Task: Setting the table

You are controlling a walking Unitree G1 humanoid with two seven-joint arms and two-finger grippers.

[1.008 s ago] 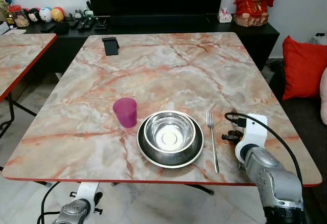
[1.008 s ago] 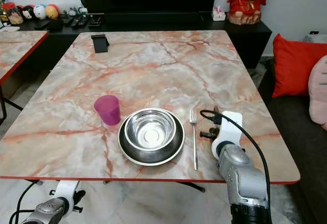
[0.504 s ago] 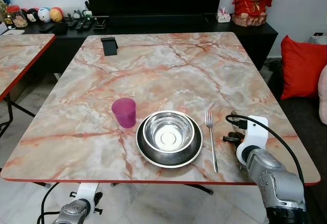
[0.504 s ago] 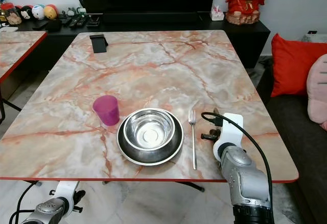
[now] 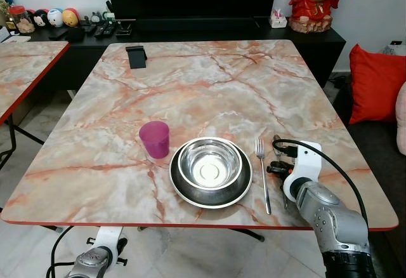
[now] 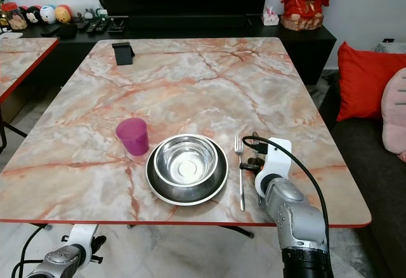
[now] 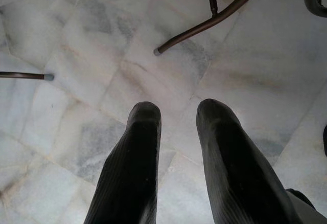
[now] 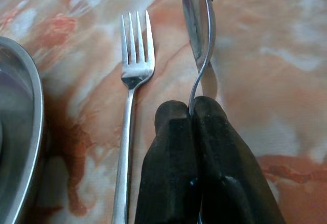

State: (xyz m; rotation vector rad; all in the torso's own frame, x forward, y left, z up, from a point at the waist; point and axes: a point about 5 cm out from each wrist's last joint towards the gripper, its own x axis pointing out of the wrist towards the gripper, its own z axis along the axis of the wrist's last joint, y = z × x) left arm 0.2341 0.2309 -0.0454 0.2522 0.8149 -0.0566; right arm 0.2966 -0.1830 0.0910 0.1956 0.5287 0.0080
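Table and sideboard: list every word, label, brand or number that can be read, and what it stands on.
None can be read.
Jar on the black sideboard: any label is too small to read.
Small box beside the red statue: print too blurred to read.
Purple cup, steel bowl, fork and the spoon in the right gripper: no markings show.
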